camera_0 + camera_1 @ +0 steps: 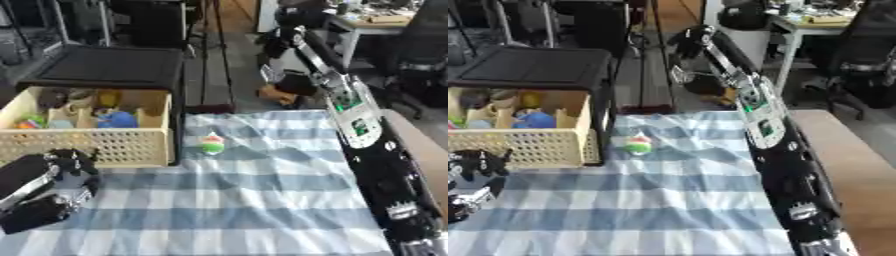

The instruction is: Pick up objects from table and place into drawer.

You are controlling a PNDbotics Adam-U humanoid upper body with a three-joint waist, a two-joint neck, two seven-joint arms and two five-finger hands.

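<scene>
Pick step not begun; small green-and-pink ball (212,144) lies alone on checked cloth (262,200) just beside the basket (131,145); left hand (61,175) curled and empty low left; right hand's fingers can't be told; next: reach and grasp the ball.

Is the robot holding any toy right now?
No. The left robot hand sits by the basket with nothing in it. The little green and white toy lies alone on the checked cloth. The right one is visible on the right.
</scene>
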